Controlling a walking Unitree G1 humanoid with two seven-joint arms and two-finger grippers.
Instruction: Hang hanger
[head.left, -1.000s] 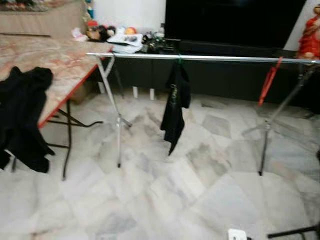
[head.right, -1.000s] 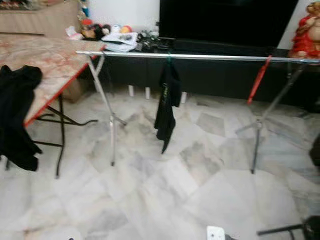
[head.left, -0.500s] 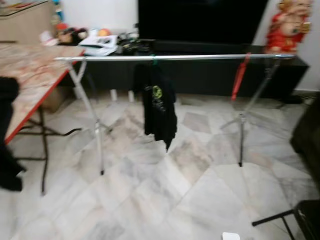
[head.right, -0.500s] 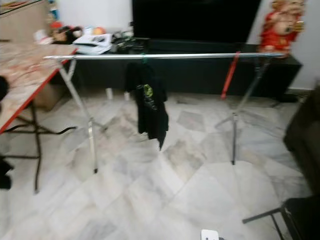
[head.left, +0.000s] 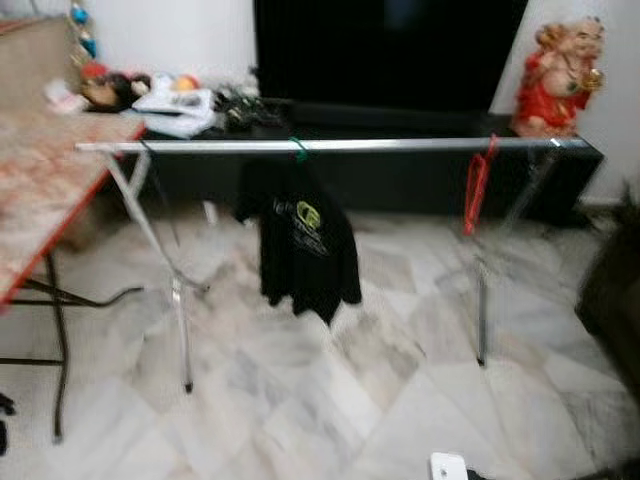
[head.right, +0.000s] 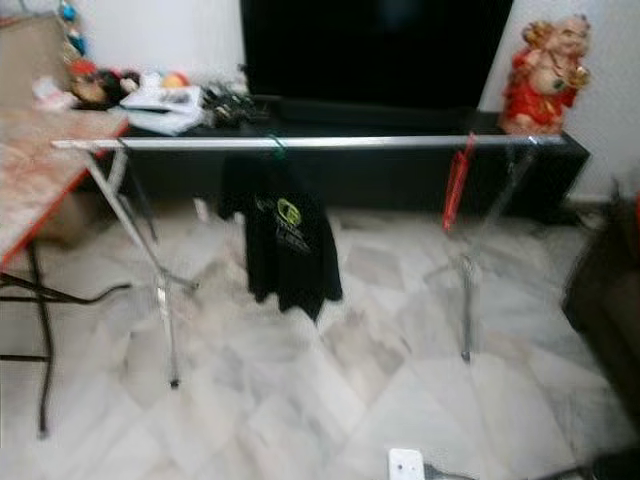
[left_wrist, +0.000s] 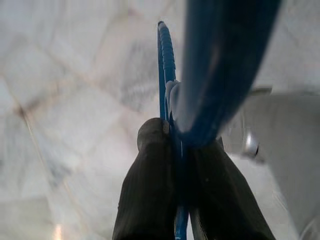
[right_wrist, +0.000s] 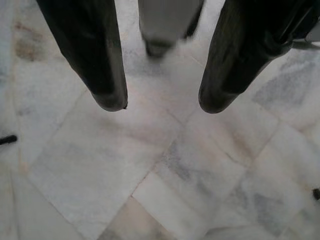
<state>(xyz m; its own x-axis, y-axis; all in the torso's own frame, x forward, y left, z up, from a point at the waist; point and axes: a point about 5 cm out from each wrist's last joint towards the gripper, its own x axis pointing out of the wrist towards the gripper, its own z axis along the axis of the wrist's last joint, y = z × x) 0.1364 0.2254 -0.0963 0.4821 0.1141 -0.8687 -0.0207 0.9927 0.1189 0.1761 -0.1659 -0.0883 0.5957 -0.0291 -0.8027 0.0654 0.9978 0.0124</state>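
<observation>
Pale grey-veined marble floor (head.left: 330, 400) spreads across the lower frame of both eye views, a little blurred. Nearest of all, in the left wrist view, the left hand (left_wrist: 179, 150) has its two black fingers (left_wrist: 147, 190) pressed together on a blue hanger (left_wrist: 170, 70), whose thin blue bar runs up between them and whose thicker blue part crosses the upper middle of that frame, out of focus; marble tiles lie below it. In the right wrist view the right hand (right_wrist: 160, 105) hangs over the same tiles with its fingers (right_wrist: 90, 55) spread apart and nothing between them. At the bottom edge of the left eye view, right of centre, a small white object (head.left: 448, 466) lies on the floor. At the left edge a marble-patterned surface (head.left: 35, 210) with a red rim stands on thin black legs. Across the middle of the frame a silver clothes rail (head.left: 340, 146) runs nearly level on crossed metal legs. A black T-shirt (head.left: 298, 240) with a green-yellow print hangs from a green hook left of centre, and a red hanger (head.left: 476, 185) hangs toward the right end of the rail. Behind the rail a low black cabinet (head.left: 420, 170) carries a large dark screen (head.left: 390, 50) at the top centre, a red and gold figurine (head.left: 552, 78) at the upper right, and a clutter of small items (head.left: 170, 95) at the upper left.
</observation>
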